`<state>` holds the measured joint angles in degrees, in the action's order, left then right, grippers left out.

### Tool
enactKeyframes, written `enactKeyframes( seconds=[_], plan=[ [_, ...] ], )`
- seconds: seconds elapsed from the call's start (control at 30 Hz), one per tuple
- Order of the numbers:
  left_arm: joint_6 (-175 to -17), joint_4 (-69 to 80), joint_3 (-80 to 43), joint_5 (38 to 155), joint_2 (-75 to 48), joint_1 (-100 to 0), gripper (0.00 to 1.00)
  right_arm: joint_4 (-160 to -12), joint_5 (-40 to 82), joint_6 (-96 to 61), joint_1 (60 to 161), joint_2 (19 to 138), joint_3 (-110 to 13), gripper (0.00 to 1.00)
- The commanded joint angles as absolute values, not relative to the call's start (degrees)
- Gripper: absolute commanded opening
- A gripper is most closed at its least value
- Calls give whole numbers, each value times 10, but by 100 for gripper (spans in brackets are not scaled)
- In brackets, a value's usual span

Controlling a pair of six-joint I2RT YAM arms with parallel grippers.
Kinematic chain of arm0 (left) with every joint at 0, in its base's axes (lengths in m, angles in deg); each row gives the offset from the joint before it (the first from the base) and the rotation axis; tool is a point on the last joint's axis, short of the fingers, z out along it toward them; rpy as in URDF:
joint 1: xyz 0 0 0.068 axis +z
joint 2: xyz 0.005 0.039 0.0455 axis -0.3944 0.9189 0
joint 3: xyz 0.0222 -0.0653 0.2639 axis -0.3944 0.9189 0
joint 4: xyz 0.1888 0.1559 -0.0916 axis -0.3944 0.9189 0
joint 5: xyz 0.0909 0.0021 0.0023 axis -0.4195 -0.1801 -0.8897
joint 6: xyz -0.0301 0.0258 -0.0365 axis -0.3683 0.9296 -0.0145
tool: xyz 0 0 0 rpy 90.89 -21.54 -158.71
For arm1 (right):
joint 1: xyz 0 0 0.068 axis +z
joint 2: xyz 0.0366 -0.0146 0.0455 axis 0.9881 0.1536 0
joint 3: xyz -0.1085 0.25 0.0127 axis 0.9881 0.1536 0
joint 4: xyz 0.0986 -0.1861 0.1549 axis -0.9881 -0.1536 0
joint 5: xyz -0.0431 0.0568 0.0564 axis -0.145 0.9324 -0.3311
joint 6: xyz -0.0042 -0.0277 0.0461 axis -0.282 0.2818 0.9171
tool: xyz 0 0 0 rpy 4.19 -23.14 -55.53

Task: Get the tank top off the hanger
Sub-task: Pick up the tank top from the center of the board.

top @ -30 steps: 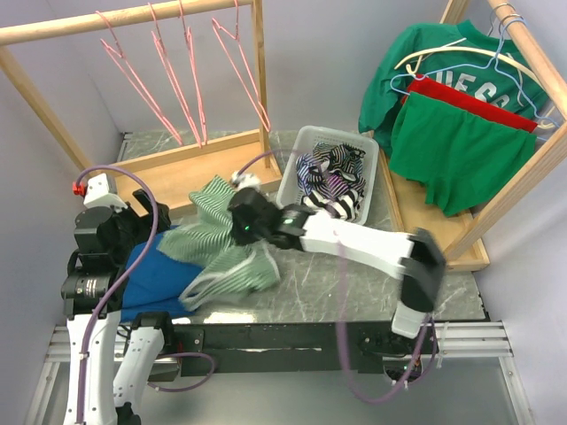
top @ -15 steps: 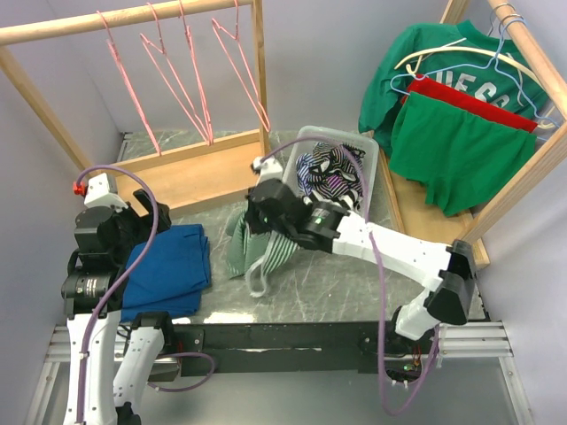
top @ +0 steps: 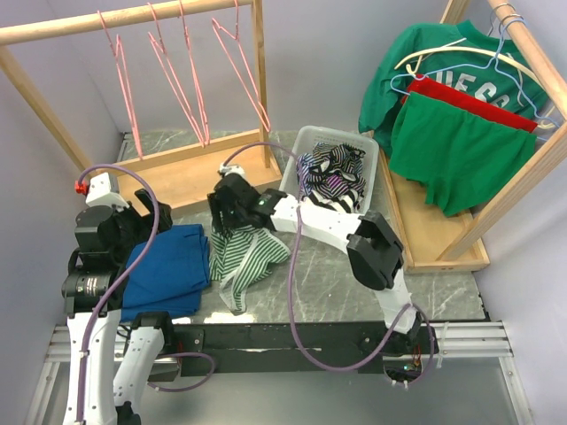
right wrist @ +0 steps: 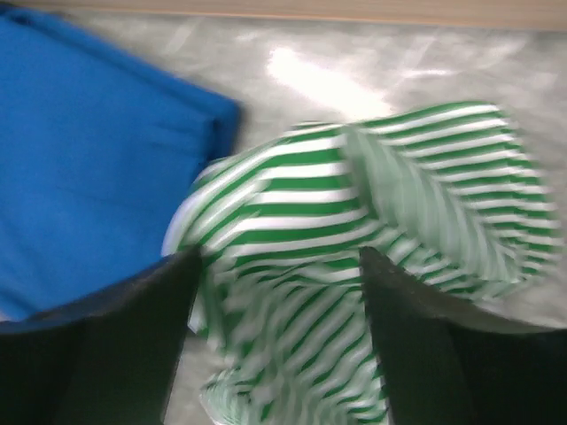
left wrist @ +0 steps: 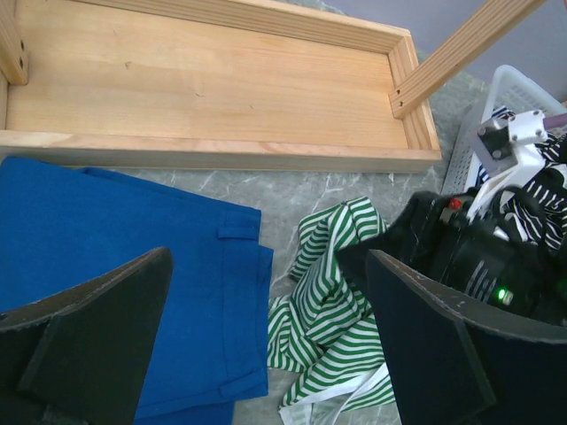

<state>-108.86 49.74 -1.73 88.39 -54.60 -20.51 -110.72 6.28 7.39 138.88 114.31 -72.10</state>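
The tank top (top: 246, 257) is green-and-white striped and lies crumpled on the marble table, just right of a folded blue garment (top: 168, 270). It is off the pink hangers (top: 177, 80), which hang bare on the left rack. My right gripper (top: 230, 228) hovers directly over the tank top (right wrist: 354, 221), open (right wrist: 279, 266), with nothing between its fingers. My left gripper (top: 142, 228) stays at the left, open (left wrist: 266, 266), above the edge of the blue garment (left wrist: 115, 266). The right wrist view is blurred.
The left rack's wooden base (top: 195, 168) lies just behind the clothes. A clear bin (top: 376, 159) holding black-and-white striped clothes stands at the middle back. The right rack carries a green sweatshirt (top: 434, 53) and a red-and-green garment (top: 461, 146) on hangers.
The right gripper swung the tank top from partly over the blue garment right toward the bin, then back left, and opened. The top dropped beside the blue garment. The left arm has not moved.
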Motion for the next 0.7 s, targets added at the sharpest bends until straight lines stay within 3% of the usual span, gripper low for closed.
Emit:
enactKeyframes(
  seconds=[0.0,0.1,0.27,0.43,0.67],
  plan=[
    [-1079,480,-15,894,-550,-202,96,-1119,53,71,1374,1087,-693,100],
    [-1080,481,-15,892,-547,-202,96,-1088,18,98,1380,988,-589,100],
    [-1079,481,-15,892,-550,-202,96,-1153,-52,187,1419,895,-523,100],
    [-1079,480,-15,892,-547,-202,96,-1204,-61,283,1465,886,-521,100],
    [-1079,486,-19,887,-549,-202,96,-1142,-55,350,1494,922,-477,100]
  ],
)
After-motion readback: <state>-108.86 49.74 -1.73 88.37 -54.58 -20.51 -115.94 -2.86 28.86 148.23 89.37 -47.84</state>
